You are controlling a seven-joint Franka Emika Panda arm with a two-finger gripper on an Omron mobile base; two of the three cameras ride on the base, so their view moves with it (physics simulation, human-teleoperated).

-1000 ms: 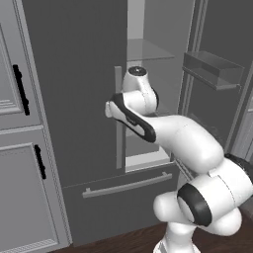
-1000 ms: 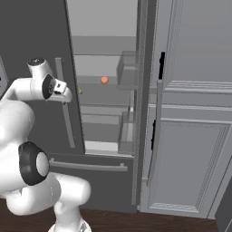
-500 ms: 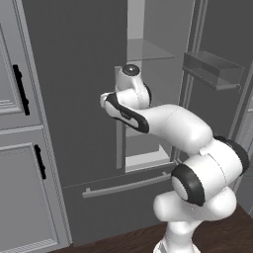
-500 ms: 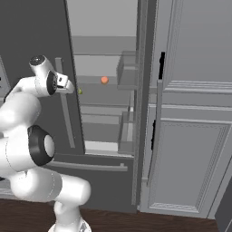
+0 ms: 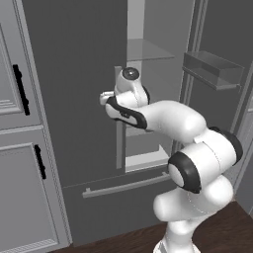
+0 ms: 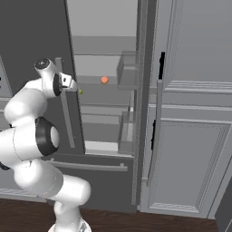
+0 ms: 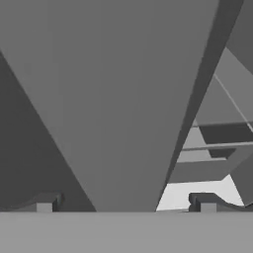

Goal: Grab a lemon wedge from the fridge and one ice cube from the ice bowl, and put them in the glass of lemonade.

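Open gripper at the fridge's left door handle

The gripper (image 7: 126, 205) stands spread wide and empty, a fingertip (image 7: 45, 202) at 7 o'clock and its twin at 5, astride the upright bar handle (image 5: 119, 118) of the fridge (image 5: 74, 74). That handle's long axis runs 12 to 6. Inside, a small yellow-green piece (image 6: 80, 91) and an orange ball (image 6: 104, 80) sit on a shelf. No readable writing.

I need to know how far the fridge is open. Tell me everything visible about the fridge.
The fridge is tall and dark grey, with long light grey bar handles. Its right door stands swung open; the left door is shut or nearly so. Inside are pale glass shelves, door bins, a small orange item and a bottom drawer. The open gripper straddles the left door's handle.
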